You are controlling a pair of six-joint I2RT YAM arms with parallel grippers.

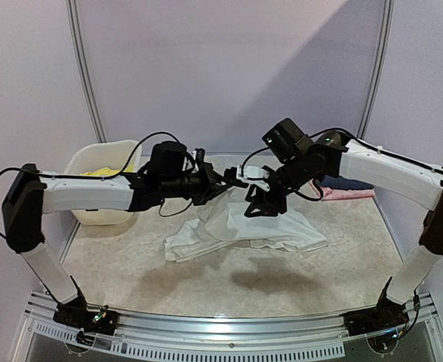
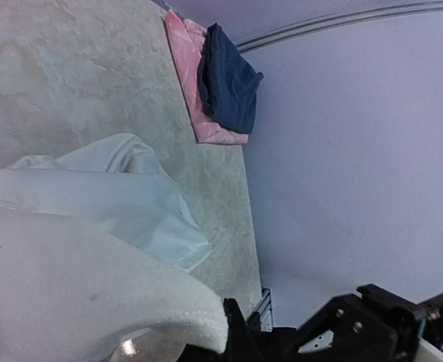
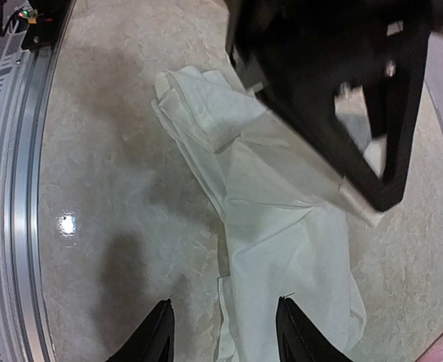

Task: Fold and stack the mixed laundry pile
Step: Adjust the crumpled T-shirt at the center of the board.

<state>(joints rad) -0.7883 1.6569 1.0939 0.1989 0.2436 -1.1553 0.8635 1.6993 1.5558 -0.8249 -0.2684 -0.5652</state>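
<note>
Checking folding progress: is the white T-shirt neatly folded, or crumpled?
Crumpled, not folded. The white T-shirt lies bunched in uneven wrinkles on the table, with one edge raised in the shut left gripper.

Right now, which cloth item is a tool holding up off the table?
The large white T-shirt: the left tool pinches one edge up. The folded pink cloth and navy garment lie untouched far right.

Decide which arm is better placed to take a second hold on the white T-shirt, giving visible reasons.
Right, probably. The right gripper hangs open and empty above the T-shirt, while the left gripper is shut on a lifted part of it.
</note>
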